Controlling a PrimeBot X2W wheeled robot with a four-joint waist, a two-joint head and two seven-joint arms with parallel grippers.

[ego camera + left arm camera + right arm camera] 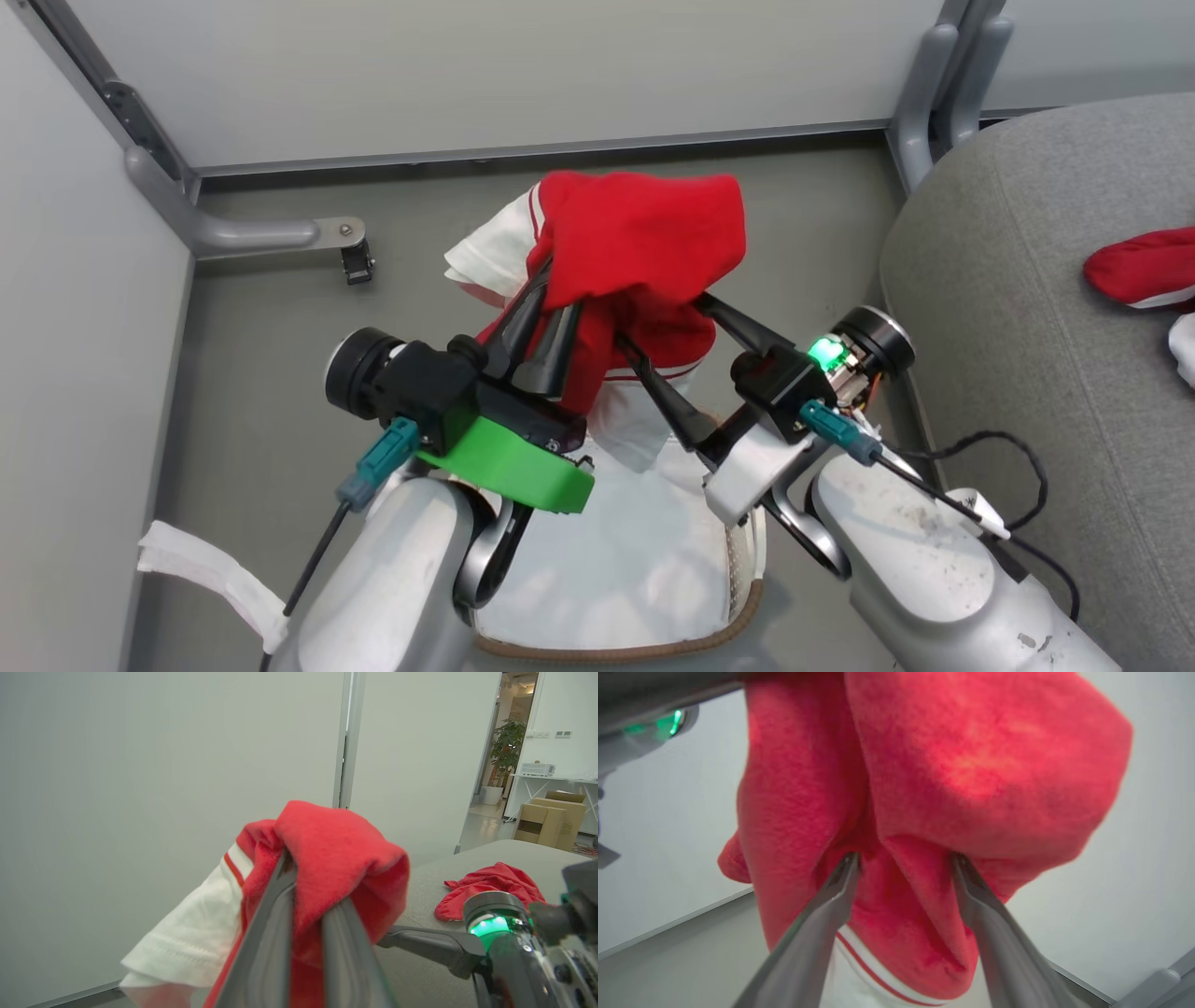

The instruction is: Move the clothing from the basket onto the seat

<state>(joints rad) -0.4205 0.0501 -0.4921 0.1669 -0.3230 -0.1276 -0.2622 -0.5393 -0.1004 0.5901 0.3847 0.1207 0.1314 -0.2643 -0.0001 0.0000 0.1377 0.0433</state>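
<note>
A bright red garment [644, 233] with white panels hangs in the air over the basket [653, 646], whose white liner and brown rim show at the bottom centre. My left gripper [540, 297] is shut on the garment's left side; its fingers [275, 924] pinch the fabric [336, 849]. My right gripper [658, 317] stands open, its spread fingers [831, 896] tucked under the cloth [971, 765], which drapes over their tips. The grey seat [1027, 327] lies to the right with another red garment [1144, 266] on it, also seen as a red heap [490, 882] in the left wrist view.
White partition panels [467, 75] close off the back and left. A metal frame foot with a caster [350, 247] stands on the grey floor [261, 373]. A white cloth strip [205, 569] trails at lower left. Black cables [1018, 467] loop by my right forearm.
</note>
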